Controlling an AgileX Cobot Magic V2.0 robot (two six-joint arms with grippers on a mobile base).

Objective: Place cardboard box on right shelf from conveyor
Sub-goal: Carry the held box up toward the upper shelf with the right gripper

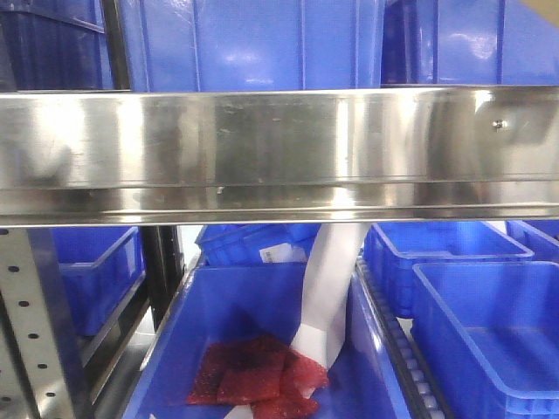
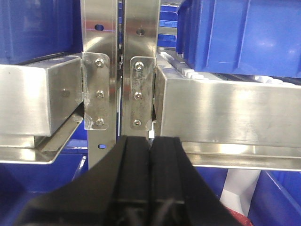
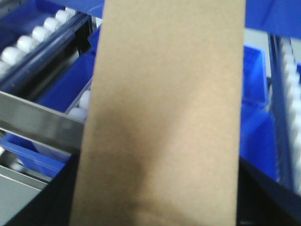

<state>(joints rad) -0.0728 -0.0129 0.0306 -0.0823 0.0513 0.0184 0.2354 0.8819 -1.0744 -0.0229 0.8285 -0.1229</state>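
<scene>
Stainless steel fills the left wrist view: two perforated uprights point(image 2: 99, 56) with bolted brackets. Before them sits the left gripper point(image 2: 150, 143), its black fingers pressed together with nothing between. In the front view, the right shelf point(image 1: 279, 148) shows its broad reflective rail, with blue bins point(image 1: 476, 323) above and below it, one holding a red mesh bag point(image 1: 253, 375). Furthest right, in the right wrist view, the cardboard box point(image 3: 169, 94) stands tall, clasped at its lower edges by the right gripper point(image 3: 155, 214). It is held in front of white roller tracks point(image 3: 28, 40) and more blue bins.
</scene>
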